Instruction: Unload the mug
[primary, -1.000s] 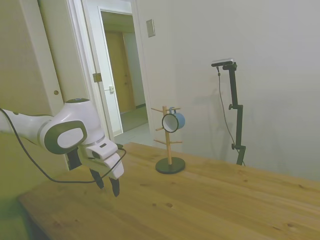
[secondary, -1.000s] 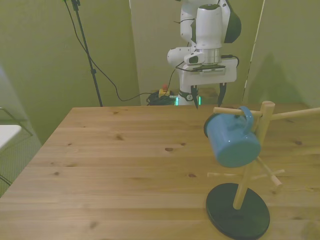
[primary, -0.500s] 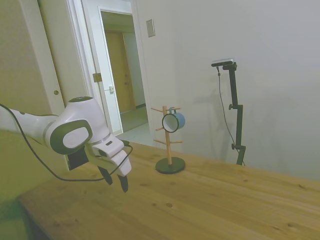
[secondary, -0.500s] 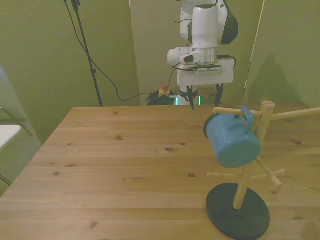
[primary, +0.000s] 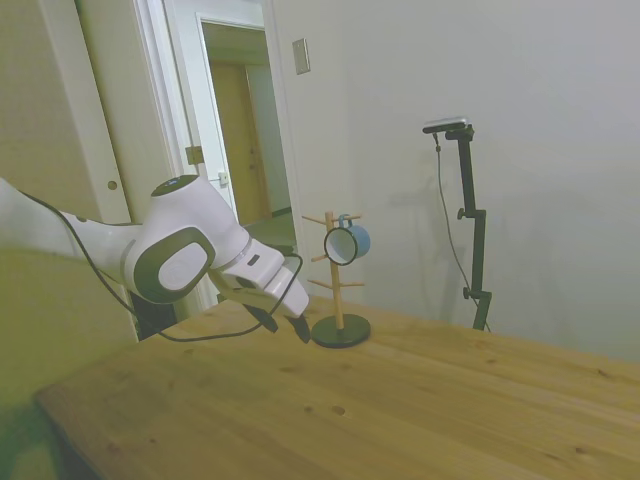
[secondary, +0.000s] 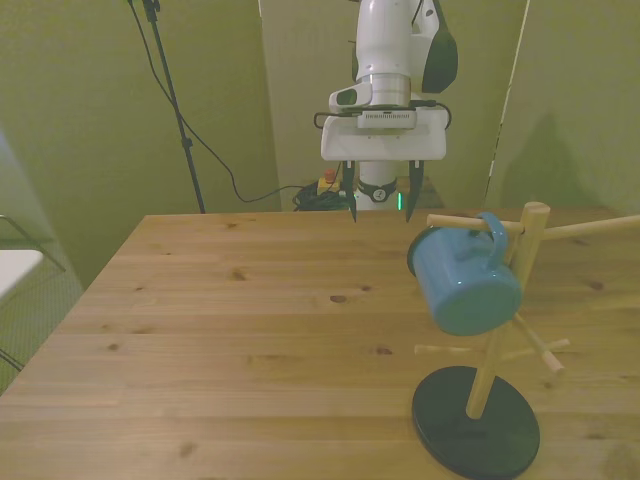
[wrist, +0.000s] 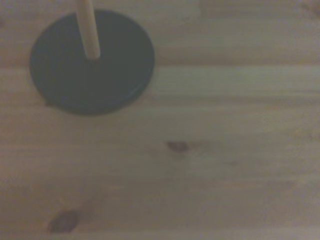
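Step in hand: approach. The gripper (secondary: 379, 203) is in the air above the far part of the tabletop (secondary: 250, 330), carrying nothing, its jaws spread wide with clear space between the two dark fingers. It stands well apart from the mug (secondary: 462, 280), which has not been touched.

Location of the mug: it hangs by its loop handle from an upper peg of the wooden mug tree (secondary: 500, 330), clear of the tabletop, toward the front view's right. In the side view the mug (primary: 347, 243) shows its open mouth toward the camera, high on the stand.

Condition of the mug: light blue outside, white inside, thin dark rim; it hangs tilted, body sloping down and away from the peg. No damage observed.

The wrist view shows only the tree's dark round base (wrist: 91, 60) and the foot of its post; the mug is not in that picture.

Next move, as judged: raise the gripper to peg height, close the jaws on the mug, probably across the wall or rim, though the side view is too distant to settle the better grip, then lift and slide the handle off the peg's end.
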